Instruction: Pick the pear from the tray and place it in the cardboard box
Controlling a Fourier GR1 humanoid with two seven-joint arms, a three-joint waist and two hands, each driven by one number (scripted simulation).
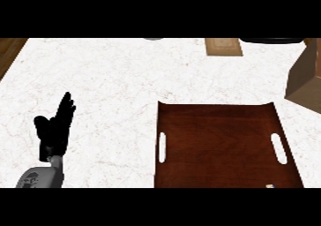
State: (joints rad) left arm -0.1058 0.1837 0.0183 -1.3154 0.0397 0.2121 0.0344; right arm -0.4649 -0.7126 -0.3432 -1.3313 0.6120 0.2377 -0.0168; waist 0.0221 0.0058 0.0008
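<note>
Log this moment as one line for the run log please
left hand: open, resting left | right hand: not in view | tray: no pear visible | cardboard box: right edge

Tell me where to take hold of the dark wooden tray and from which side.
Grip the dark wooden tray at its cut-out handle slots, one along each long side: left slot, right slot. Come in from either side, probably with fingers hooked through a slot. The open left hand rests left of the tray, nearest the left slot.
</note>
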